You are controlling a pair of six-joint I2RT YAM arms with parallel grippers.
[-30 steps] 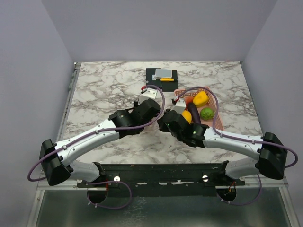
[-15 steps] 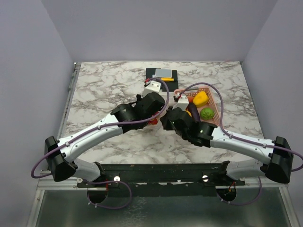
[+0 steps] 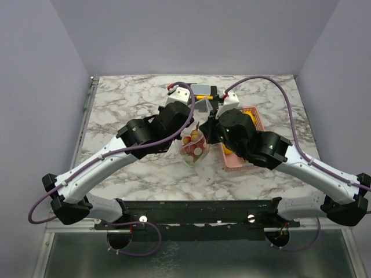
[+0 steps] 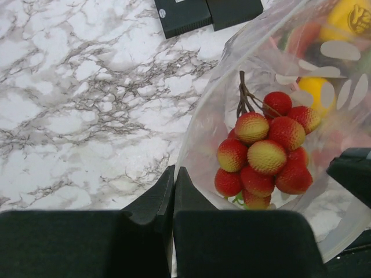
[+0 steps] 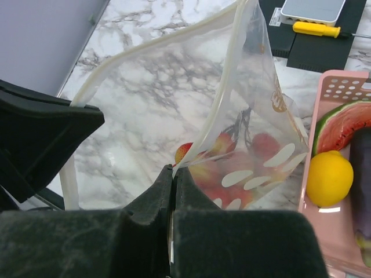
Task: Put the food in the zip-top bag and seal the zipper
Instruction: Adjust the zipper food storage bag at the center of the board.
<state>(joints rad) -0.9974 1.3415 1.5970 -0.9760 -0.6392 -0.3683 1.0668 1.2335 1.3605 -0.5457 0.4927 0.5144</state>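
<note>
The zip-top bag (image 3: pixel 195 145) hangs between my two grippers above the marble table, its mouth spread open (image 5: pixel 174 104). Inside it lies a cluster of red and yellow berries (image 4: pixel 264 156). My left gripper (image 4: pixel 174 174) is shut, with the bag's rim running to its tips. My right gripper (image 5: pixel 173 174) is shut on the opposite edge of the bag, and a strip of the bag's film shows between its fingers. More food sits in the pink basket (image 5: pixel 342 87): a yellow lemon (image 5: pixel 329 178), a watermelon slice (image 5: pixel 342 124) and a dark eggplant (image 5: pixel 362 185).
The pink basket (image 3: pixel 253 113) lies right of the bag, largely under my right arm. A black base carrying a grey block (image 5: pixel 313 10) and a yellow tool (image 5: pixel 316 28) sits at the back centre (image 3: pixel 201 88). Purple walls enclose the table.
Both arms have risen almost straight up, and the bag with the berry cluster now hangs between them. The left gripper has shut.
</note>
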